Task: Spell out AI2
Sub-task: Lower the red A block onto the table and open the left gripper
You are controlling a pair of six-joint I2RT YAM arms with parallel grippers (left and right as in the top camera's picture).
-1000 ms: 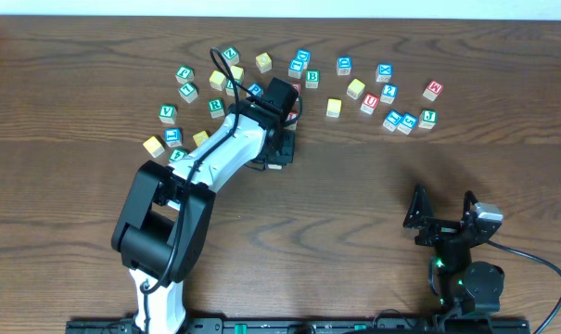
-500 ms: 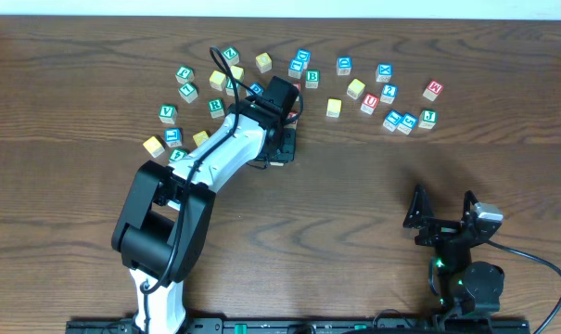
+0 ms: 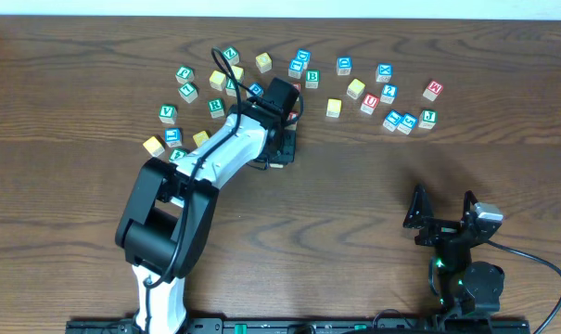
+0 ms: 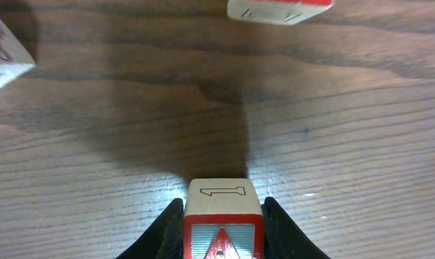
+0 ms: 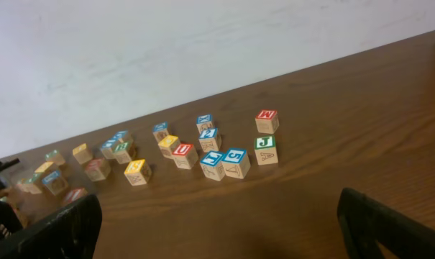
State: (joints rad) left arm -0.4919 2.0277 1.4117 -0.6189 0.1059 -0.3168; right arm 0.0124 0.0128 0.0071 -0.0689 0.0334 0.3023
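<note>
My left gripper is shut on a wooden block with a red-framed letter A, which sits low over the wood table. In the overhead view the left gripper is just below the scattered letter blocks, and the A block is mostly hidden under it. My right gripper is open and empty at the front right; its fingers frame the right wrist view. Blocks near it include a green J, a blue 5 and a red M.
Several letter blocks lie in a band across the far side of the table. A red-topped block and a pale block lie close ahead of the left gripper. A white wall runs behind the table.
</note>
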